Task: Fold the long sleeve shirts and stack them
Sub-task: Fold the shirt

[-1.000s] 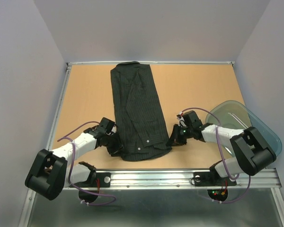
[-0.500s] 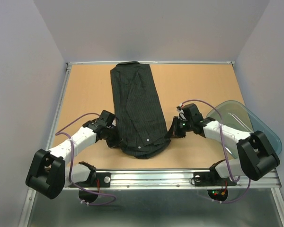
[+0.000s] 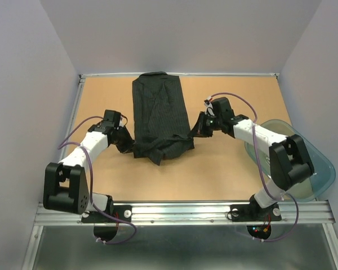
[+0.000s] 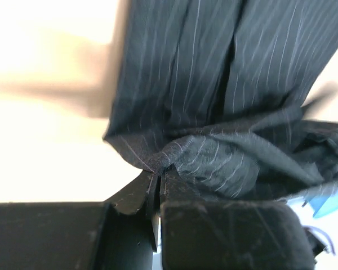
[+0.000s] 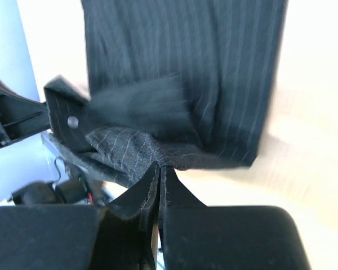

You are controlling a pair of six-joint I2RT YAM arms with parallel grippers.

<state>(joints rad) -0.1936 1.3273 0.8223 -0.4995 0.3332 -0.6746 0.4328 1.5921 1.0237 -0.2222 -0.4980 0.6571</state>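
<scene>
Running along the near edge of the bench [image 3: 231, 174] is a metal rail [image 3: 186, 211] with both arm bases fixed to it. A clear, teal-tinted bowl [image 3: 320, 164] sits at the right edge toward the near right corner, partly overhanging the side and well apart from the cloth.

Further in, about midway across the bench, the two hands flank the near end of the black pinstriped shirt [image 3: 158, 109]. The left hand [image 3: 127, 145] is clamped on the shirt's near left corner. In its wrist view the left hand [image 4: 158, 183] has its fingers pressed together with a pinch of cloth caught at the tips. The right hand [image 3: 197, 130] grips the near right side in the same way. In its own wrist view the right hand [image 5: 159, 171] has its jaws nearly touching, with the fabric edge between them. A small pale button [image 5: 72, 121] shows on a flap to the left.

Between the hands the near end is bunched and rumpled. Beyond it the shirt lies as a long narrow strip, reaching the far edge left of centre.
</scene>
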